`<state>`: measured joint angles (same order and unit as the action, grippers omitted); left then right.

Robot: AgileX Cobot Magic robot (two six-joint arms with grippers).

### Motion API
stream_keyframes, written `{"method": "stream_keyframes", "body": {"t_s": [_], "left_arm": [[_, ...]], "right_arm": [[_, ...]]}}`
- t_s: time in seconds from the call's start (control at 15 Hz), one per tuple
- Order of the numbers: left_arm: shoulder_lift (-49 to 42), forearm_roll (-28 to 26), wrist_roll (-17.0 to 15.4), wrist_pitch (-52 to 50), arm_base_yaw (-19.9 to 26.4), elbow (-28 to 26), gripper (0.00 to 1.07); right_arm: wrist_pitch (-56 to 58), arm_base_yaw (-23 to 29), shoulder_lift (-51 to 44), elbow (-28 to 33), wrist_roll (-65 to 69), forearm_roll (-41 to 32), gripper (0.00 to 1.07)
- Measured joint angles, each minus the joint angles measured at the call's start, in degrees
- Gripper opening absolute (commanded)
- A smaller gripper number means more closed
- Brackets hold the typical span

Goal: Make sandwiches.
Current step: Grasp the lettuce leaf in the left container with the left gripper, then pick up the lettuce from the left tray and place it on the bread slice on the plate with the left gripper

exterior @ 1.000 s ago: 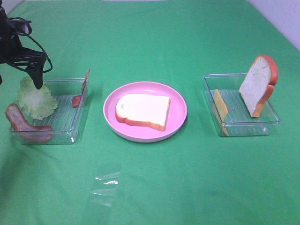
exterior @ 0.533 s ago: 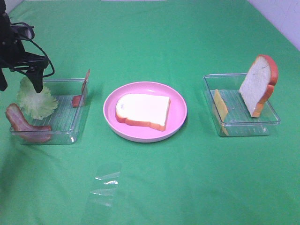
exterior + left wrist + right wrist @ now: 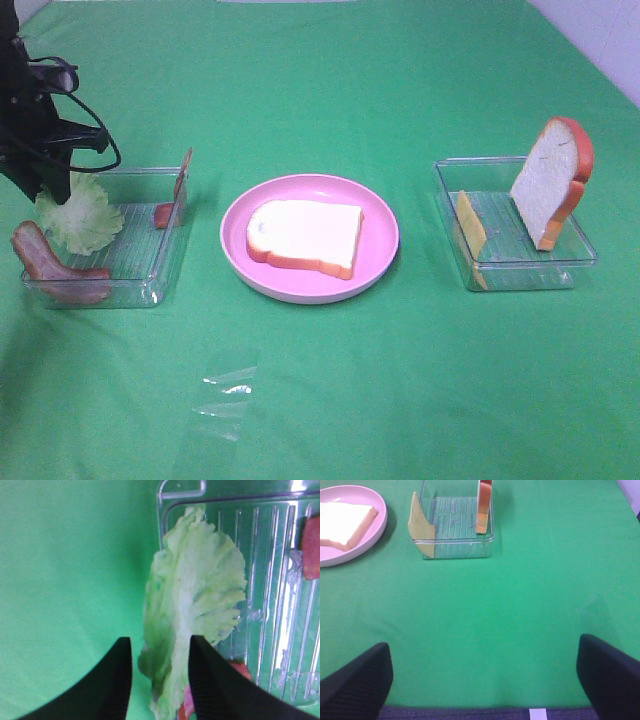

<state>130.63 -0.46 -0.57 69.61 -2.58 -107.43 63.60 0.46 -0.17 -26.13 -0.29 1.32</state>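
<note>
Two clear trays flank a plate on the green worktop. By the left edge stands the left tray, with the left gripper hanging over its far-left corner. The lettuce leans against that side of the tray and spills over the wall. A bacon strip lies across the tray's near-left corner, just beside the leaf. A second bacon strip stands on edge along the tray's right wall, with a small red piece at its foot. The left gripper's jaws stand moderately apart, the lower edge of the leaf lies between its black fingers, and one finger overlaps the leaf. I cannot tell whether it presses on the leaf. At the middle of the worktop sits the pink plate with one bread slice lying flat on it. A scrap of clear film lies toward the near edge, well apart from the plate. Near the right edge is the right tray. A cheese slice is propped against its left wall, and a second bread slice stands tilted against its far-right corner. The right gripper hovers over bare cloth on the near side of that tray, its jaws spread wide and holding nothing.
</note>
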Motion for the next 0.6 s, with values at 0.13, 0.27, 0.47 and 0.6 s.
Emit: {"method": "stream_keyframes", "body": {"t_s": [0.13,0.27,0.47,0.6], "left_arm": [[0.0,-0.1,1.0,0.0,0.0,0.0,0.00],[0.0,-0.5,2.1,0.0,0.0,0.0,0.00],[-0.1,-1.5,2.4,0.0,0.0,0.0,0.00],[-0.9,-2.8,2.6,0.0,0.0,0.0,0.00]], "right_arm": [[0.0,0.0,0.0,0.0,0.0,0.0,0.96],[0.0,0.0,0.0,0.0,0.0,0.0,0.96],[0.0,0.0,0.0,0.0,0.0,0.0,0.96],[0.0,0.0,0.0,0.0,0.0,0.0,0.96]]}}
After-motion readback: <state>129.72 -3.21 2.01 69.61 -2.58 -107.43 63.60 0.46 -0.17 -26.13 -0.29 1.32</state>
